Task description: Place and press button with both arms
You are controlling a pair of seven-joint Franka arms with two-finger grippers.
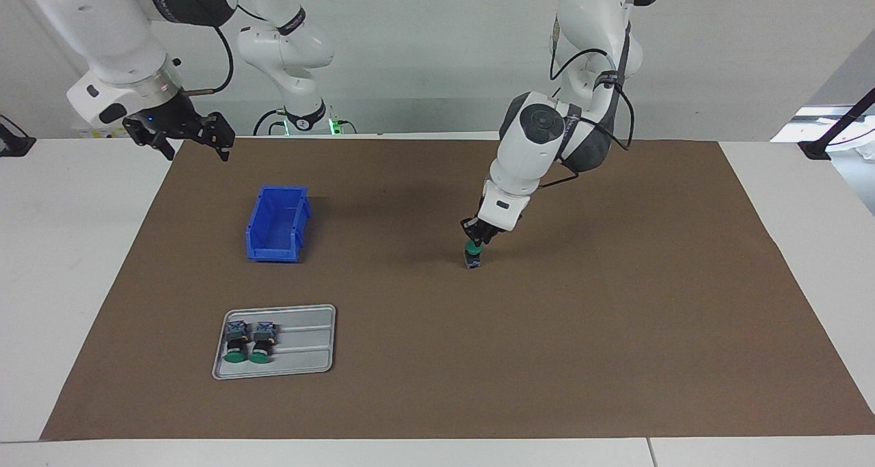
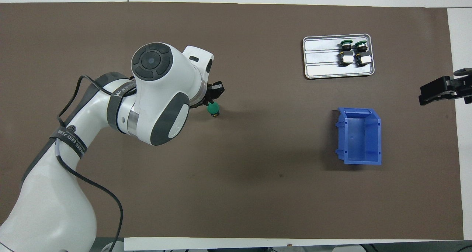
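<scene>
Left arm at the button, right arm waiting

Going outward from the robots: the right gripper [image 1: 193, 141] hangs released and idle over the mat's [image 1: 615, 357] edge, then the hollow blue plastic bin [image 1: 277, 224] (open-topped). The left gripper [image 1: 480, 236] stands at the button [image 1: 473, 255] mid-mat — upright, long axis vertical, green cap directly beneath the fingertips, at six o'clock; whether they clench it I cannot tell. Farthest, at the bin's twelve o'clock seen from overhead, the ribbed metal tray [image 1: 307, 344] holds two matching buttons [image 1: 247, 342] lying down.
</scene>
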